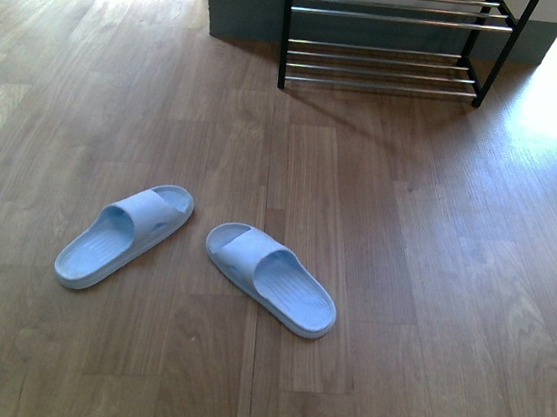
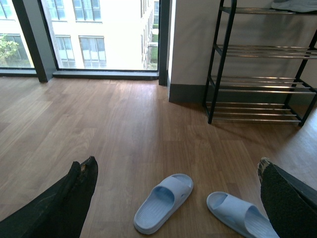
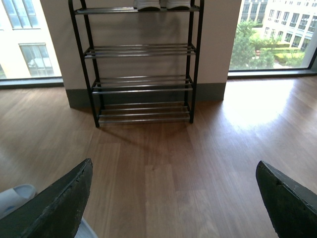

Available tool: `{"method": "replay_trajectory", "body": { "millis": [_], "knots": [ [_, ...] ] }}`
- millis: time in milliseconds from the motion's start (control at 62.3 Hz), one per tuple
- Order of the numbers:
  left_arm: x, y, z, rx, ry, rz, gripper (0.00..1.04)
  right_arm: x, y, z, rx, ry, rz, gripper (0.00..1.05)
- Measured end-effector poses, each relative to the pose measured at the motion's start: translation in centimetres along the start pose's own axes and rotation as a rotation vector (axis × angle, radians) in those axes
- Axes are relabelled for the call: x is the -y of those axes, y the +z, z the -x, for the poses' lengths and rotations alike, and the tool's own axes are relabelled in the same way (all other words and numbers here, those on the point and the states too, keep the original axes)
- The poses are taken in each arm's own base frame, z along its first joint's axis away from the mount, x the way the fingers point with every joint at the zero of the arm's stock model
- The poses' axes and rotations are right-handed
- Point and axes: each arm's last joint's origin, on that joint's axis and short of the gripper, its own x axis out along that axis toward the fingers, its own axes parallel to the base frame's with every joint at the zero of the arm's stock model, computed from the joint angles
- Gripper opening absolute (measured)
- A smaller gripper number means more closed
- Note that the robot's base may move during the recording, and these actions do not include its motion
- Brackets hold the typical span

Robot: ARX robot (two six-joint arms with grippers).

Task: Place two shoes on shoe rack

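Note:
Two pale blue slide sandals lie on the wood floor, one (image 1: 124, 235) to the left and one (image 1: 271, 278) to the right, toes angled toward each other. The shoe rack (image 1: 382, 49) stands against the far wall. Neither gripper shows in the front view. My left gripper (image 2: 176, 162) hangs open above the floor, with the two sandals (image 2: 163, 203) (image 2: 237, 215) below and between its fingers. My right gripper (image 3: 174, 165) is open over bare floor, facing the rack (image 3: 141, 84). On the rack's top tier the white soles of two shoes (image 3: 148, 5) (image 3: 177, 4) show.
A grey skirting board and white wall (image 1: 242, 13) run behind the rack. Floor-to-ceiling windows (image 2: 99, 34) stand on both sides of that wall. Wood floor (image 1: 433, 266) stretches between the sandals and the rack. A sandal's edge (image 3: 15, 198) shows by the right gripper's finger.

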Motion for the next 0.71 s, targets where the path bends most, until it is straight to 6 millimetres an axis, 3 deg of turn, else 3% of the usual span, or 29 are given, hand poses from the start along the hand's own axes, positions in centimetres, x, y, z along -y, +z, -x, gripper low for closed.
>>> {"method": "replay_trajectory", "body": {
  "millis": [706],
  "knots": [
    [0.0, 0.0, 0.0, 0.0, 0.0, 0.0, 0.95, -0.01, -0.03, -0.02, -0.004, 0.013, -0.002, 0.96]
  ]
}}
